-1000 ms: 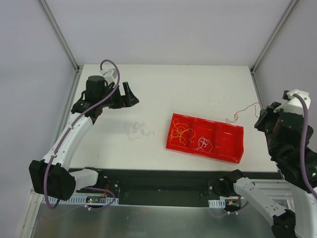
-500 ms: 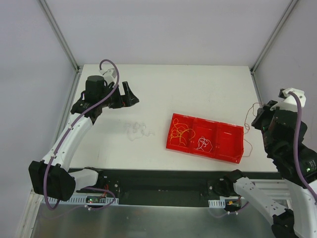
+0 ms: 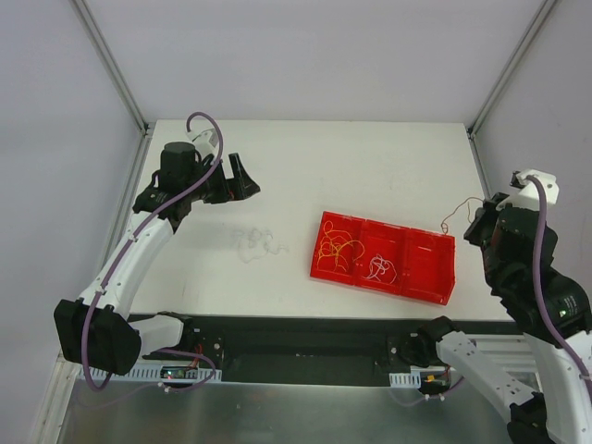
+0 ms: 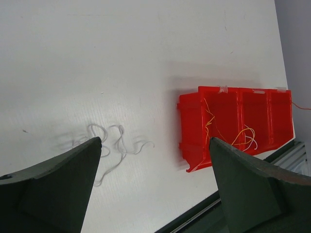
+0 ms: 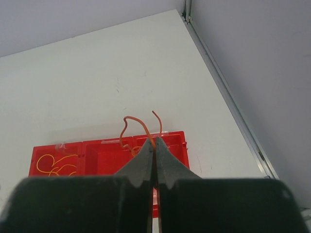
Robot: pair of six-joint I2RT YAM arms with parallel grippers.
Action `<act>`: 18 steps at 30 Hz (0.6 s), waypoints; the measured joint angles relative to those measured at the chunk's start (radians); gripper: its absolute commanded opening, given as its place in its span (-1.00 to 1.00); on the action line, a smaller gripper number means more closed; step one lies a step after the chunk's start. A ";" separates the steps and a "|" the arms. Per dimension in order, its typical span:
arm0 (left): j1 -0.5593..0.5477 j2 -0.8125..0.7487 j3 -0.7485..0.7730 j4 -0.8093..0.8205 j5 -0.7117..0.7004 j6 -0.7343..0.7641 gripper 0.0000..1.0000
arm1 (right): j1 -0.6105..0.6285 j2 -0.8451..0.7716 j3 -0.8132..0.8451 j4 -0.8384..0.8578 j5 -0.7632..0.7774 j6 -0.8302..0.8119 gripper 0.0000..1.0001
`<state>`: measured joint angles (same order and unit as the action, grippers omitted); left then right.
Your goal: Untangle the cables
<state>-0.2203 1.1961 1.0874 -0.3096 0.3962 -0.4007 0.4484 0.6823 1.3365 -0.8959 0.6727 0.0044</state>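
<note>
Sorting: right jaws pinch the reddish-brown strand (image 5: 146,132) beside the red tray (image 3: 381,283)'s right compartment; next, lower it in and release. Left jaws wide, off the white strand (image 4: 119,145).

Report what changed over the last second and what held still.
The right gripper, shut on the reddish-brown wire, shifted slightly left toward the red tray. The wire's free end swung with it and now curls near the tray's far right corner. Nothing was picked up or let go. The left gripper stayed open and unmoved. The white strands on the table, the tray and the strands in it kept their places.
</note>
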 measured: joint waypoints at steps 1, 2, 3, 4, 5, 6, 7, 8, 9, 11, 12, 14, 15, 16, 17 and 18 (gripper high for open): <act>0.000 0.000 -0.001 0.000 0.000 0.000 0.85 | 0.000 0.003 -0.002 0.002 0.000 0.003 -0.99; 0.000 0.000 -0.002 0.000 0.000 0.000 0.86 | 0.000 0.004 -0.006 0.005 0.000 0.006 -0.99; 0.000 0.000 -0.002 0.000 0.000 0.000 0.87 | 0.000 0.004 -0.014 0.010 0.001 0.011 -0.99; 0.000 0.000 -0.002 0.000 0.000 0.000 0.89 | 0.000 0.004 -0.029 0.017 0.001 0.021 -0.99; 0.000 0.000 -0.002 0.000 0.000 0.000 0.92 | 0.000 0.003 -0.048 0.024 0.002 0.034 -0.99; 0.000 0.000 -0.002 0.000 0.000 0.000 0.96 | -0.002 0.003 -0.076 0.027 0.003 0.055 -0.99; 0.000 0.000 -0.002 0.000 0.000 0.000 0.98 | -0.007 0.005 -0.114 0.025 0.003 0.085 -0.99; 0.000 0.000 -0.002 0.000 0.000 0.000 0.98 | -0.013 0.010 -0.143 0.019 0.002 0.105 -0.99; 0.000 0.000 -0.002 0.000 -0.001 0.000 0.98 | -0.029 0.018 -0.186 0.016 -0.006 0.137 -0.99; 0.000 -0.001 -0.004 0.000 -0.004 0.000 0.98 | -0.074 0.046 -0.255 0.008 -0.032 0.185 -0.99; 0.000 -0.001 -0.005 0.000 -0.005 0.000 0.98 | -0.116 0.066 -0.291 0.011 -0.068 0.209 -0.99; 0.000 -0.001 -0.006 0.000 -0.007 0.000 0.98 | -0.212 0.107 -0.359 0.021 -0.149 0.248 -0.99; 0.000 -0.001 -0.007 0.000 -0.008 0.000 0.98 | -0.258 0.131 -0.391 0.035 -0.203 0.262 -0.98; 0.000 -0.001 -0.007 0.000 -0.007 -0.001 0.98 | -0.299 0.154 -0.421 0.050 -0.258 0.277 -0.98; 0.000 -0.002 -0.007 0.000 -0.008 -0.001 0.98 | -0.333 0.176 -0.449 0.069 -0.311 0.291 -0.98; 0.000 -0.002 -0.007 0.000 -0.008 0.000 0.98 | -0.361 0.199 -0.472 0.088 -0.361 0.304 -0.98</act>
<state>-0.2203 1.1946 1.0805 -0.3092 0.3885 -0.4011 0.0872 0.8814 0.8642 -0.8078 0.3115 0.3080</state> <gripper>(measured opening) 0.990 0.012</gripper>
